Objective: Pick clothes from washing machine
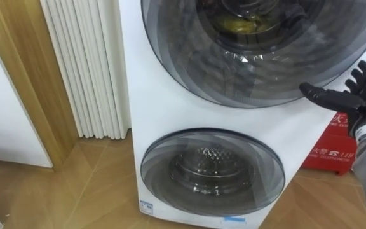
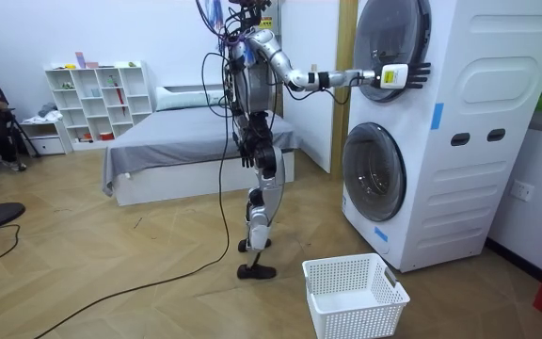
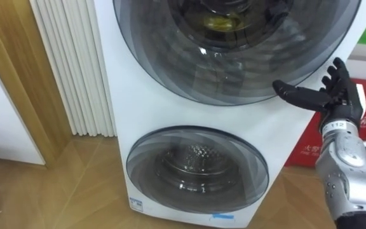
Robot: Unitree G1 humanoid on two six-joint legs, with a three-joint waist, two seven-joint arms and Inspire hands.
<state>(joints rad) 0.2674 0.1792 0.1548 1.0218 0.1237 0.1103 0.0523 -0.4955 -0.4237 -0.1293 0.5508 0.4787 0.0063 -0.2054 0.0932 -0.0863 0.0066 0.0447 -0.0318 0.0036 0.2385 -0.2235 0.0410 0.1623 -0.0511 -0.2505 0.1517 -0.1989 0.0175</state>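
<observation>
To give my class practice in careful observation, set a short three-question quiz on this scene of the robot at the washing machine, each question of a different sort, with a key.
1. True or false: the white stacked washing machine's upper round grey glass door and lower round grey glass door are both shut.
2. The robot's right hand is: A) shut on a cloth; B) open, at the upper door's right edge; C) inside the lower drum.
3. Where does the white lattice plastic basket stand?
Key: 1 true; 2 B; 3 on the wooden floor before the machine.
</observation>
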